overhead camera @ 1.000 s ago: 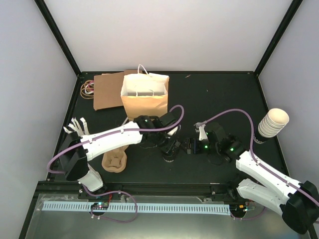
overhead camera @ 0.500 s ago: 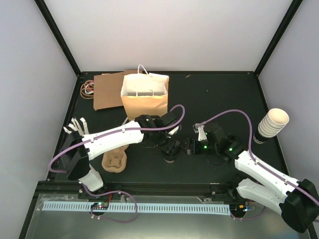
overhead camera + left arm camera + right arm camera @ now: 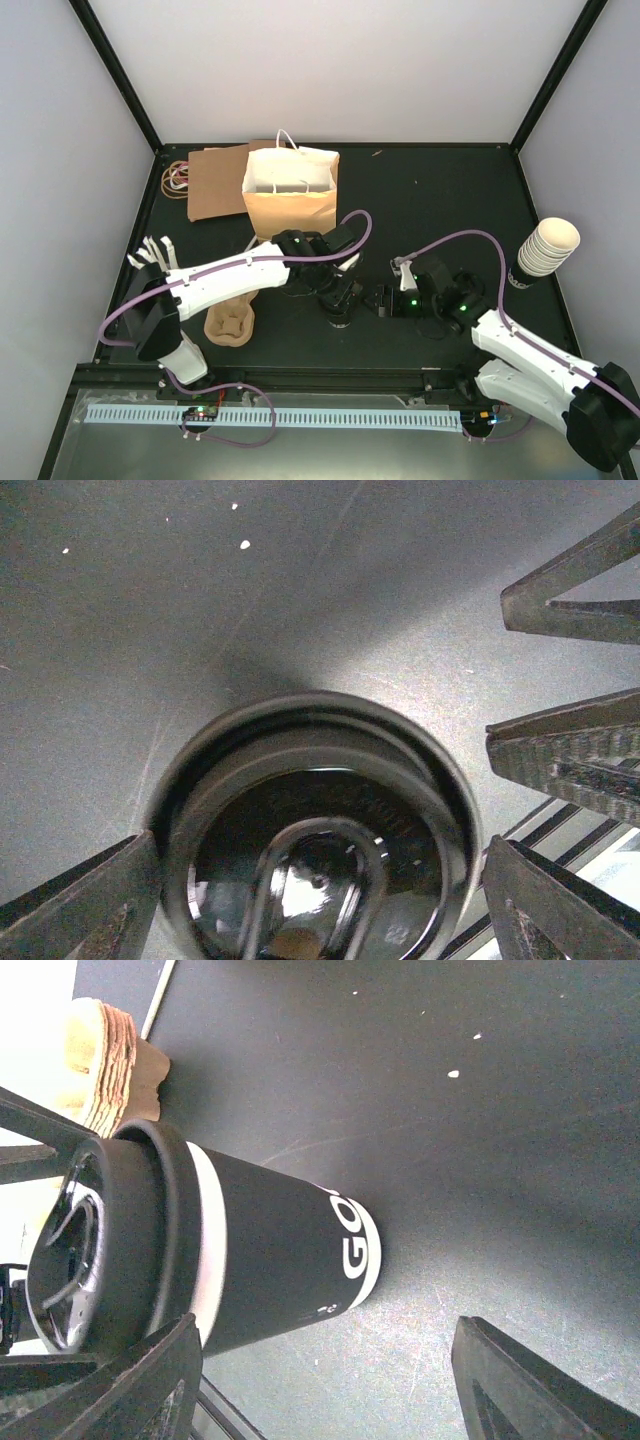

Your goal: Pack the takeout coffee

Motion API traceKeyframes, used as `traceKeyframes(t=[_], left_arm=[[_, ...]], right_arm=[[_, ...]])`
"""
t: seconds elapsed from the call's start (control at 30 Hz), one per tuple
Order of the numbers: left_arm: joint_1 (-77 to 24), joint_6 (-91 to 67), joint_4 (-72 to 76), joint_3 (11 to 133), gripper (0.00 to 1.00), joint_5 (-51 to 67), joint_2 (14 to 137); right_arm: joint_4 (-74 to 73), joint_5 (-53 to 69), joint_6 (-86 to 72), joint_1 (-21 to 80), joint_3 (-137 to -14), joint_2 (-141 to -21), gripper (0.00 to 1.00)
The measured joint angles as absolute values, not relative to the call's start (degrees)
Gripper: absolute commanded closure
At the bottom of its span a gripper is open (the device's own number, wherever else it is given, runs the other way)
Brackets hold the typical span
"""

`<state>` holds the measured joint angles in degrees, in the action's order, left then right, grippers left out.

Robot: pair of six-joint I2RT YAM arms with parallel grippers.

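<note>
One takeout coffee cup (image 3: 341,318) stands upright on the black table, dark with a white band, white lettering and a black lid (image 3: 320,850). My left gripper (image 3: 338,298) hovers right over it, open, with a finger on each side of the lid; the left wrist view looks straight down on the lid between the fingers (image 3: 90,900). My right gripper (image 3: 383,300) is open just right of the cup, pointing at it. In the right wrist view the cup (image 3: 270,1260) stands ahead, near the left finger (image 3: 150,1380).
A brown pulp tray (image 3: 230,325) lies left of the cup. An open paper bag (image 3: 290,195) stands behind, with flat brown cardboard (image 3: 215,185) and rubber bands (image 3: 177,178) to its left. A stack of cream cups (image 3: 545,250) is at the right edge.
The left gripper has stayed almost still over the cup's lid. The right gripper has shifted slightly toward the near edge, and its jaws have narrowed somewhat.
</note>
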<state>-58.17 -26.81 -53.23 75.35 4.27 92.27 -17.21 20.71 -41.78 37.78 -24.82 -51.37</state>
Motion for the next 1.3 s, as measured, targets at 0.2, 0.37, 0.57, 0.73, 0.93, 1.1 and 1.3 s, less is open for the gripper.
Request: traceKeyframes(t=[0.2, 0.37, 0.57, 0.73, 0.93, 1.1, 1.3], left_arm=[[-58.28, -26.72, -54.30, 76.64, 0.17, 3.46, 93.23], [-58.74, -26.57, -54.59, 76.84, 0.13, 2.63, 93.65], [-59.13, -26.39, -54.65, 76.88, 0.19, 2.52, 93.65], [-59.16, -26.09, -54.65, 76.88, 0.25, 2.57, 93.65], [-59.35, -25.71, -54.63, 76.88, 0.26, 2.57, 93.76], [-59.57, -25.58, -54.72, 76.88, 0.27, 2.33, 93.78], [-59.66, -25.58, -54.85, 76.88, 0.28, 1.91, 93.86]], right_arm=[[-15.66, 21.65, -42.35, 37.78, -24.82, -52.60, 0.30], [-15.27, 21.98, -42.57, 37.78, -24.82, -52.58, 0.30], [-14.35, 23.11, -42.96, 37.78, -24.82, -52.56, 0.31], [-12.62, 24.86, -43.86, 37.78, -24.58, -52.60, 0.31], [-10.66, 26.44, -44.25, 37.78, -23.40, -53.82, 0.31], [-8.29, 27.64, -45.19, 37.78, -22.61, -54.83, 0.32], [-6.72, 28.45, -45.56, 37.60, -22.04, -55.51, 0.35]])
